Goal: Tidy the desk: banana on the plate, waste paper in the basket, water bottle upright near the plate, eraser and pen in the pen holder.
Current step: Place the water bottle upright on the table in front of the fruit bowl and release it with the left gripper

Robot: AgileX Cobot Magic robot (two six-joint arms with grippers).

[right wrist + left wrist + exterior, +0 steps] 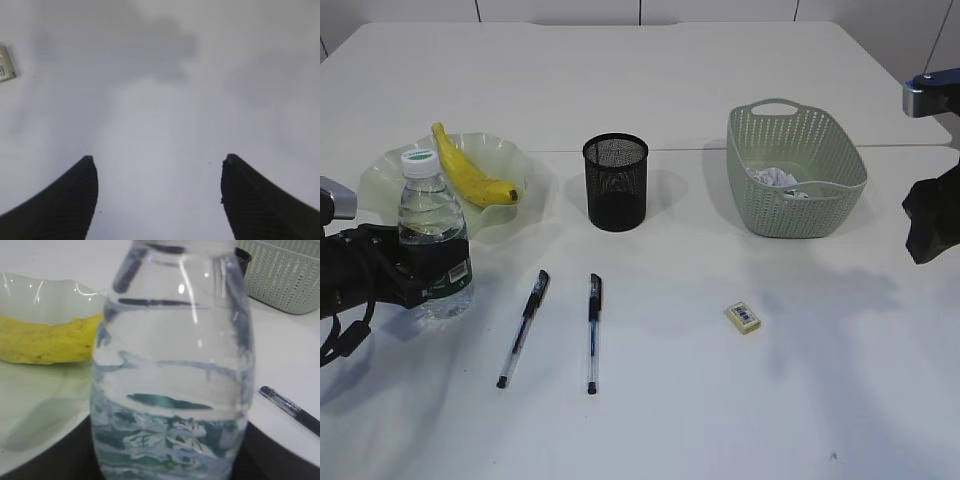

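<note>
Your left gripper (430, 275) pinches the clear water bottle (432, 235), upright, white-capped, green-labelled, beside the plate (380, 175); your right gripper (157, 172) gapes empty.

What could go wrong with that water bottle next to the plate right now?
The left gripper grips the upright water bottle around its middle; a jerky release could tip it. It stands right by the plate rim, so it might knock the plate or the banana.

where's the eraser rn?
Exterior view: the eraser lies on the table right of centre, in front of the basket, right of the two pens, apart from everything.
</note>
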